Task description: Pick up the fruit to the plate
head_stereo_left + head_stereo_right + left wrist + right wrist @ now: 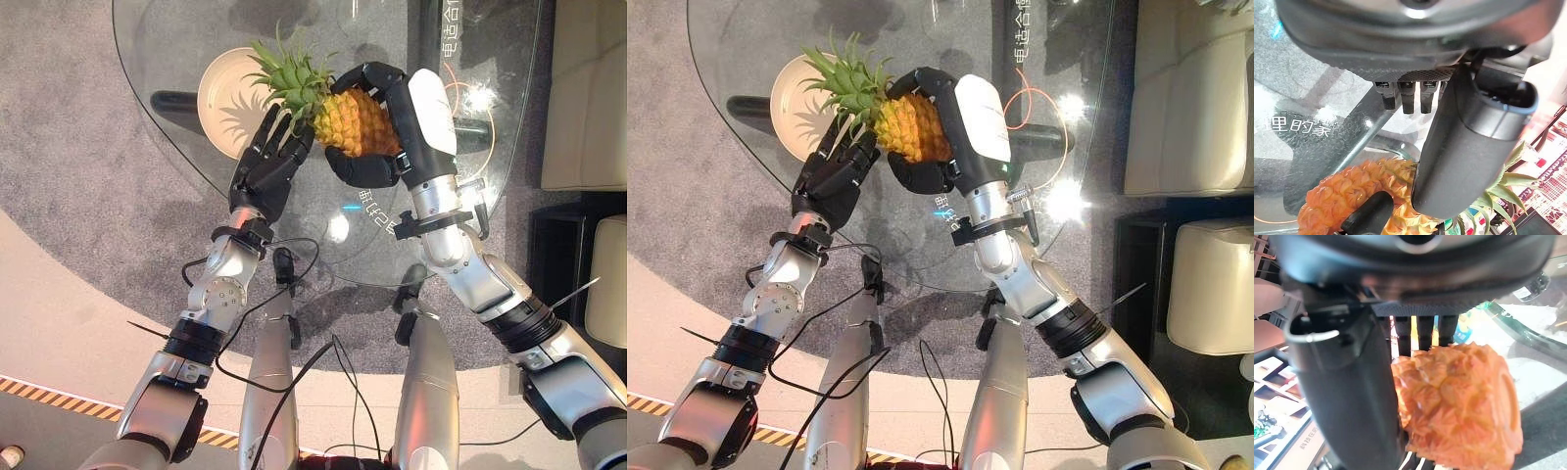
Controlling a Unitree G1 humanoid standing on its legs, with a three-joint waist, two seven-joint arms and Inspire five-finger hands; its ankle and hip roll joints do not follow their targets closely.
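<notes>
An orange pineapple (358,122) with a green crown hangs above the round glass table (167,44), lying sideways with its crown toward the left. My right hand (397,93) is shut on its body, fingers over the top and thumb beneath; the fruit (1459,401) fills the space past that hand's fingers. My left hand (266,166) is open, its straight fingers reaching up against the crown end of the pineapple (1352,191). The beige plate (223,93) sits on the glass just left of the fruit, holding nothing, partly covered by the leaves.
The glass table's curved edge (745,147) runs close in front of the plate, with grey carpet below. An orange ring-shaped cable (1043,108) lies on the glass to the right. Cream seats (1195,98) stand at the far right.
</notes>
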